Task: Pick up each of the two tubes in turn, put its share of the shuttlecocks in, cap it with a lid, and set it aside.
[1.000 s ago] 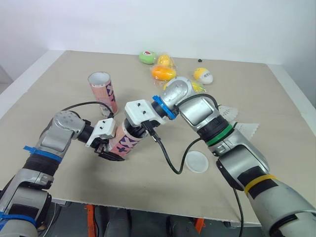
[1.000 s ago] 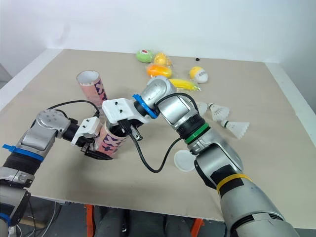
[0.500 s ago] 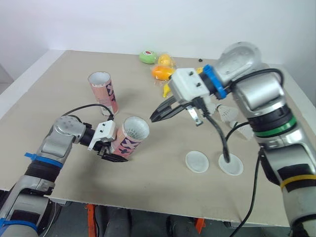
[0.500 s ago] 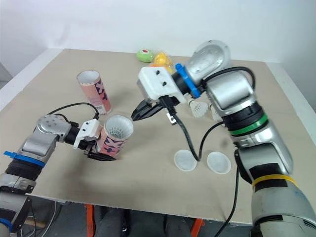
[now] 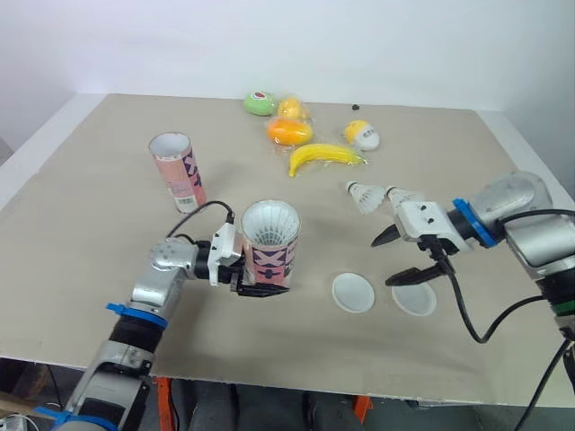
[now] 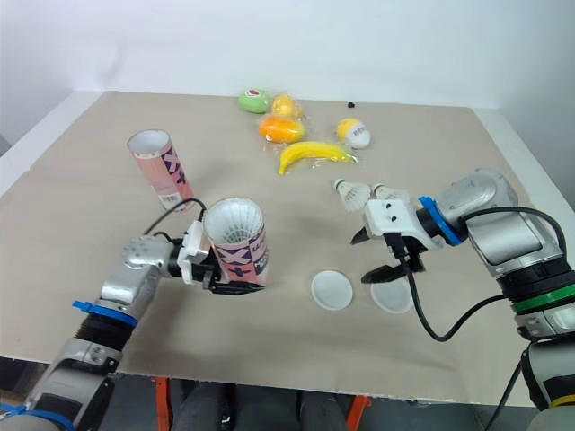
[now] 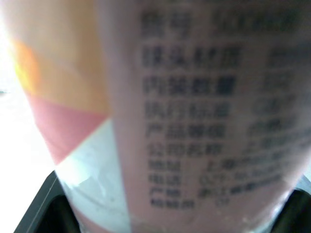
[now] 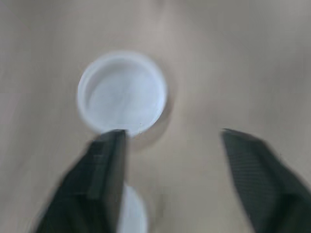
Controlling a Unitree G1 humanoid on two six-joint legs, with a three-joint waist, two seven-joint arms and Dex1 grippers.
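Gripping the lower part of a pink tube (image 5: 268, 259), the left end effector (image 5: 254, 287) has its two black fingers pinched on either side of the tube's base, near the front edge of the worktop (image 5: 99, 224). The tube stands nearly upright with its open mouth up, and white shuttlecock feathers (image 5: 269, 224) fill that mouth. Whether its base touches the worktop cannot be told. The left wrist view presents the tube's printed label (image 7: 204, 116) at very close range, with a black finger at each lower corner.

A second tube (image 5: 177, 171), pink with an open white mouth, stands upright farther back on the robot's left, well apart from the held one.

On the right, the right end effector (image 5: 388, 260) has its fingers spread wide and holds nothing. It hangs just above two white lids lying flat near the front: the left lid (image 5: 353, 293) and the right lid (image 5: 415, 300), side by side and apart. In the right wrist view one lid (image 8: 121, 92) lies ahead of the spread fingers (image 8: 107, 170).

Just behind that end effector lie a loose shuttlecock (image 5: 364, 197) and another shuttlecock (image 5: 402, 195). Farther back sit a banana (image 5: 325, 158), an orange (image 5: 289, 131) and other small fruit.
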